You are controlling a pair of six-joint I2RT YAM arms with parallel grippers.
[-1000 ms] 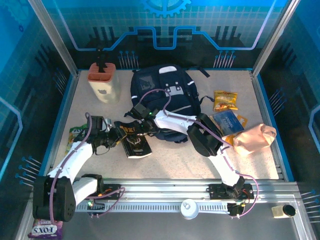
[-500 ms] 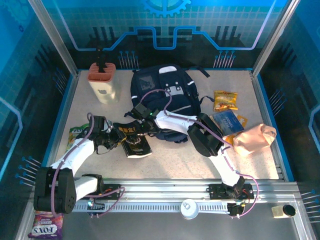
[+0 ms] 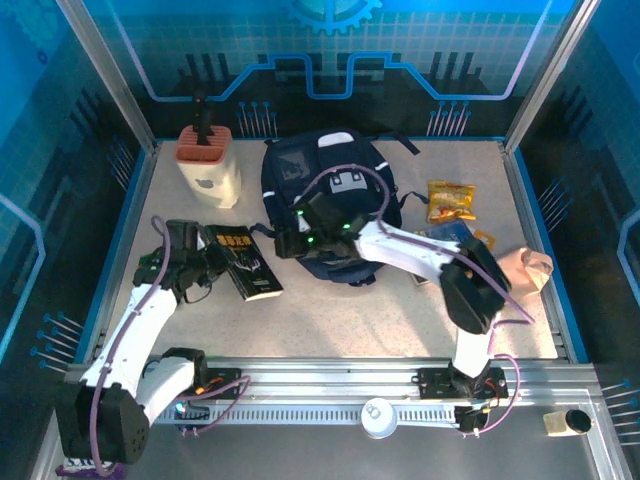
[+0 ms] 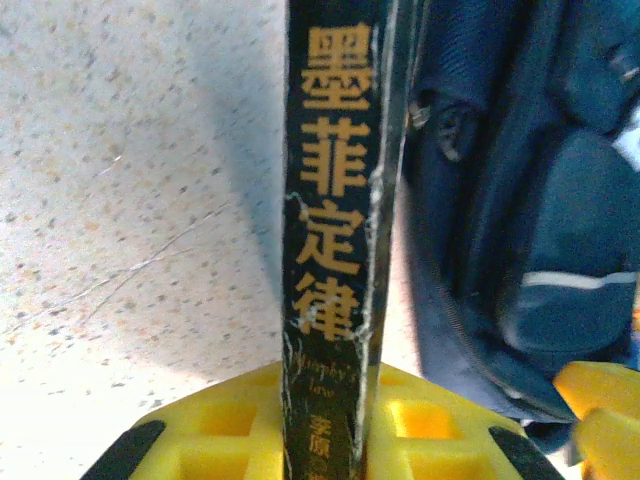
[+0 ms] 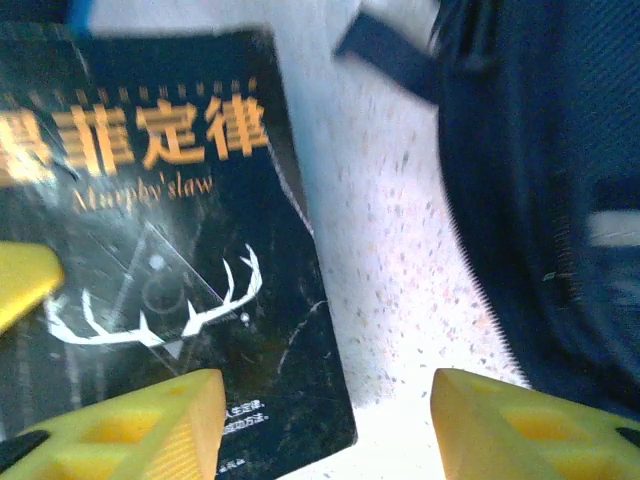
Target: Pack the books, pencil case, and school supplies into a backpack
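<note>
One thing bugging me, kez: the left gripper (image 4: 332,410) is clamped on the black book (image 4: 335,230), pinching it across the covers at one end, over the left half of the tabletop (image 3: 330,310). The backpack (image 3: 330,185) sits just beside it, toward the middle of the far edge. Won't a thin paperback held like that sag or twist out?

kez: Yeah, that's my worry too. The free end could droop and snag on the fabric instead of sliding in. I also can't tell from above whether the bag's mouth is even open. If it's shut or floppy, the book would just shove the whole bag toward the far edge.

mo: The right gripper (image 5: 325,385) has its jaws apart with nothing between them. It's at the bag's near-left side, right next to the book.

kez: So nothing's holding the opening. It's crowded there as well, with both arms meeting at one spot, so a bump could knock the book loose. And a blue book (image 3: 448,233) near the right edge is partly hidden by the right arm. A careless swing might drag it.
</note>
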